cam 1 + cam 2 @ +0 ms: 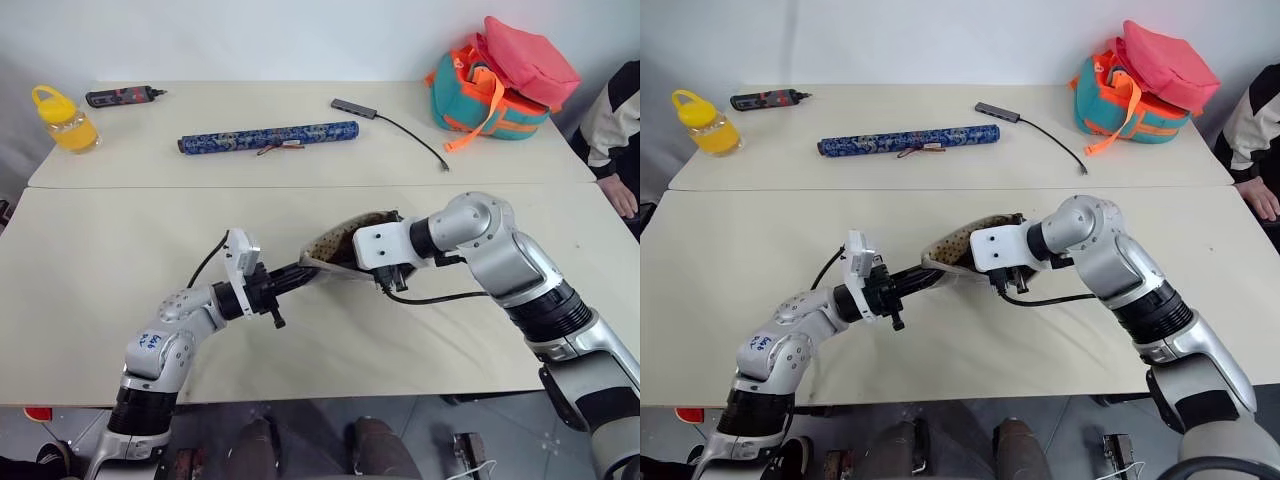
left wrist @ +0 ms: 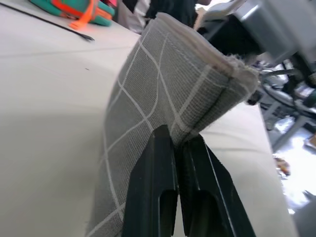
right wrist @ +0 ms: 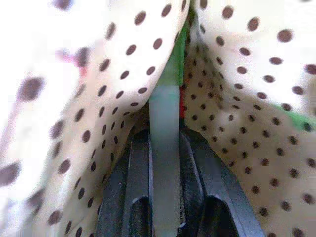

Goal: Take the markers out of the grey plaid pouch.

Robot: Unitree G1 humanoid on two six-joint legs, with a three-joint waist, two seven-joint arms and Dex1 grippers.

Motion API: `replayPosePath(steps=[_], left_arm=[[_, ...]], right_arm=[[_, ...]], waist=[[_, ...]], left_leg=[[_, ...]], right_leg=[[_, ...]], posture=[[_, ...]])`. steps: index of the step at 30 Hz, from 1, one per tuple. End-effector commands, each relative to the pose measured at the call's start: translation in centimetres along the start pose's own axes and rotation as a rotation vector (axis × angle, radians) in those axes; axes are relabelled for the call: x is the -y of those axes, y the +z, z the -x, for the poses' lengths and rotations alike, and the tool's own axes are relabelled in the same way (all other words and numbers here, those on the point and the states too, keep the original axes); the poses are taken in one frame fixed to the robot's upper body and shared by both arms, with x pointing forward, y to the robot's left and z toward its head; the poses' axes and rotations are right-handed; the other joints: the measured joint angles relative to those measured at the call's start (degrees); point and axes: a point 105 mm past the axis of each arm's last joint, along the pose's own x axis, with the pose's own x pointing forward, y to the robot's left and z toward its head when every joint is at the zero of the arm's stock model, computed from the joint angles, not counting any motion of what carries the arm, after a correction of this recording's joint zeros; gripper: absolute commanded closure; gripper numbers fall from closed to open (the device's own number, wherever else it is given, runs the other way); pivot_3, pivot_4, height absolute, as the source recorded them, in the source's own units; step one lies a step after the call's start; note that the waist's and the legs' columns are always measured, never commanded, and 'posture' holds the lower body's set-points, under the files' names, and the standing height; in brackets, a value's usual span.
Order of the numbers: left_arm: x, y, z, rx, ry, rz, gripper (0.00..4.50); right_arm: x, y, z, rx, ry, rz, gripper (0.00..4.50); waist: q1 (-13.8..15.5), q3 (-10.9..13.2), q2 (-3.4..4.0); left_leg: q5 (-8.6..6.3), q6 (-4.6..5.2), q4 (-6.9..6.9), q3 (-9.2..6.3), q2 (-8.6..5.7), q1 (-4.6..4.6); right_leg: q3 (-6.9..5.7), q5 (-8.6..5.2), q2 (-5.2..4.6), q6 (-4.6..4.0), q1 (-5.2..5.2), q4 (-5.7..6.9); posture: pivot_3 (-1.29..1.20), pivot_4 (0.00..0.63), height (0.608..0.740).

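— Pouch? Where is it?
— The grey plaid pouch [image 2: 163, 94] is lifted above the table [image 1: 100, 260] — left gripper [image 2: 177, 148] pinches its edge.
— Right gripper [image 3: 165, 143]?
— Inside the pouch, clamped on a light green marker [image 3: 165, 113].

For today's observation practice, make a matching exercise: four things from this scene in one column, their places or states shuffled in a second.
1. grey plaid pouch
2. light green marker
3. yellow bottle
4. blue patterned roll

A. far table, left corner
B. between the right end effector fingers, inside the dotted lining
C. pinched by the left end effector
D. lying mid far table

Pairs: 1-C, 2-B, 3-A, 4-D
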Motion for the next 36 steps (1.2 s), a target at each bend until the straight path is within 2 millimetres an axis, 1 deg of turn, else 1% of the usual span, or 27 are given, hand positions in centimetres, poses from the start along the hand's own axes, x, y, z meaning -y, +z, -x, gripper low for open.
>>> replayPosePath(steps=[1, 5, 8, 9, 10, 12, 14, 15, 18, 21, 25, 28, 31, 32, 34, 36], left_arm=[[-1.4, 2.1, 0.4, 0.048, 0.065, -0.129, 4.50], [-2.2, 2.5, 0.4, 0.022, 0.082, -0.253, 4.50], [-2.5, 3.1, 0.3, 0.053, 0.098, -0.294, 4.50], [-2.6, 3.4, 0.3, 0.065, 0.106, -0.323, 4.50], [-2.5, 3.7, 0.3, 0.083, 0.101, -0.342, 4.50], [-1.8, 3.8, 0.2, 0.104, 0.068, -0.332, 4.50], [-1.3, 3.7, 0.1, 0.109, 0.049, -0.337, 4.50], [-1.5, 3.5, 0.1, 0.106, 0.064, -0.342, 4.50], [-3.0, 3.5, 0.8, 0.100, 0.153, -0.376, 4.50], [-4.5, 4.0, 2.0, 0.100, 0.230, -0.421, 4.50], [-5.7, 4.7, 3.1, 0.111, 0.289, -0.433, 4.50], [-5.9, 4.6, 3.3, 0.100, 0.296, -0.457, 4.50], [-6.0, 4.5, 3.7, 0.098, 0.305, -0.449, 4.50], [-6.1, 4.5, 4.0, 0.097, 0.315, -0.450, 4.50], [-6.3, 4.5, 4.7, 0.107, 0.337, -0.433, 4.50], [-6.3, 4.4, 5.1, 0.112, 0.348, -0.416, 4.50]], right_arm=[[1.9, 2.3, 2.2, 0.094, -0.095, 0.048, 4.11], [3.7, 3.5, 3.2, 0.141, -0.190, 0.093, 4.11], [4.5, 3.6, 3.7, 0.156, -0.234, 0.094, 4.11], [4.9, 3.7, 4.0, 0.177, -0.263, 0.065, 4.11], [5.5, 3.6, 4.2, 0.191, -0.295, 0.021, 4.11], [6.1, 2.5, 4.3, 0.150, -0.340, 0.006, 4.11], [6.4, 1.6, 4.3, 0.128, -0.365, -0.027, 4.11], [6.0, 1.6, 4.2, 0.138, -0.348, -0.030, 4.11], [5.1, 3.1, 4.2, 0.230, -0.304, -0.026, 4.11], [4.9, 4.5, 5.5, 0.328, -0.308, -0.025, 4.11], [5.2, 6.5, 7.4, 0.478, -0.328, -0.061, 4.11], [5.6, 7.0, 8.1, 0.522, -0.360, -0.086, 4.11], [6.2, 6.0, 8.7, 0.501, -0.423, -0.121, 4.11], [6.2, 4.6, 8.6, 0.433, -0.444, -0.122, 4.11], [5.5, 0.9, 8.5, 0.271, -0.463, -0.128, 4.11], [5.1, -2.7, 8.9, 0.117, -0.503, -0.131, 4.11]], waist=[[0.0, 0.0, 0.00], [-0.1, 0.0, 0.00], [-0.1, 0.0, 0.00], [0.0, 0.0, 0.00], [-0.1, 0.0, 0.00], [0.0, 0.0, 0.00], [-0.1, 0.0, 0.00], [-0.1, 0.0, 0.00], [0.0, 0.0, 0.00], [-0.2, 0.0, 0.00], [-0.1, 0.0, 0.00], [-0.1, 0.0, 0.00], [0.0, 0.0, 0.00], [0.0, 0.0, 0.00], [0.4, 0.0, -0.01], [0.8, 0.0, -0.01]], left_leg=[[0.00, 0.00, -0.01, 0.00, 0.00, 0.00], [0.00, 0.00, -0.04, 0.03, 0.00, 0.00], [0.00, 0.00, -0.07, 0.04, 0.00, 0.00], [0.00, 0.00, -0.08, 0.05, -0.01, 0.00], [-0.01, 0.01, -0.09, 0.05, -0.01, 0.00], [-0.01, 0.00, -0.10, 0.05, 0.00, -0.02], [-0.01, 0.00, -0.11, 0.05, 0.01, -0.02], [-0.01, 0.00, -0.11, 0.05, 0.01, -0.02], [-0.01, 0.01, -0.13, 0.05, 0.00, -0.02], [-0.01, 0.01, -0.15, 0.07, 0.01, -0.01], [-0.01, 0.01, -0.17, 0.06, 0.06, -0.01], [-0.02, 0.02, -0.17, 0.05, 0.04, -0.02], [-0.02, 0.03, -0.17, 0.06, 0.04, -0.02], [-0.02, 0.03, -0.17, 0.06, 0.03, -0.02], [-0.03, 0.03, -0.17, 0.05, 0.00, -0.03], [-0.07, 0.10, -0.15, 0.06, -0.04, -0.02]], right_leg=[[0.00, 0.00, 0.00, 0.00, 0.00, 0.00], [0.01, 0.00, 0.01, 0.00, -0.02, -0.03], [0.00, 0.00, 0.00, 0.00, -0.03, -0.04], [0.01, 0.00, -0.02, 0.01, -0.03, -0.05], [0.01, 0.01, -0.02, 0.01, -0.03, -0.05], [0.01, 0.01, -0.02, 0.01, -0.06, -0.05], [0.00, 0.01, -0.02, 0.02, -0.06, -0.04], [0.01, 0.01, -0.03, 0.02, -0.06, -0.04], [0.01, 0.01, -0.03, 0.02, -0.06, -0.04], [0.01, 0.01, -0.02, 0.03, -0.07, -0.04], [0.00, 0.02, 0.00, 0.02, -0.09, -0.01], [-0.01, 0.02, -0.03, 0.03, -0.08, -0.02], [-0.01, 0.02, -0.04, 0.03, -0.09, -0.02], [-0.01, 0.02, -0.05, 0.03, -0.09, -0.02], [-0.02, 0.02, -0.06, 0.04, -0.08, -0.04], [-0.03, 0.05, -0.10, 0.08, -0.02, -0.16]], posture=[[0.00, 0.150, 0.740], [0.00, 0.150, 0.740], [0.00, 0.150, 0.740], [0.00, 0.150, 0.740], [0.00, 0.150, 0.740], [0.00, 0.150, 0.740], [0.00, 0.150, 0.740], [0.00, 0.150, 0.740], [0.00, 0.150, 0.740], [0.00, 0.150, 0.740], [0.00, 0.150, 0.740], [0.00, 0.150, 0.740], [0.00, 0.150, 0.740], [0.00, 0.150, 0.740], [0.00, 0.150, 0.740], [0.00, 0.150, 0.740]])
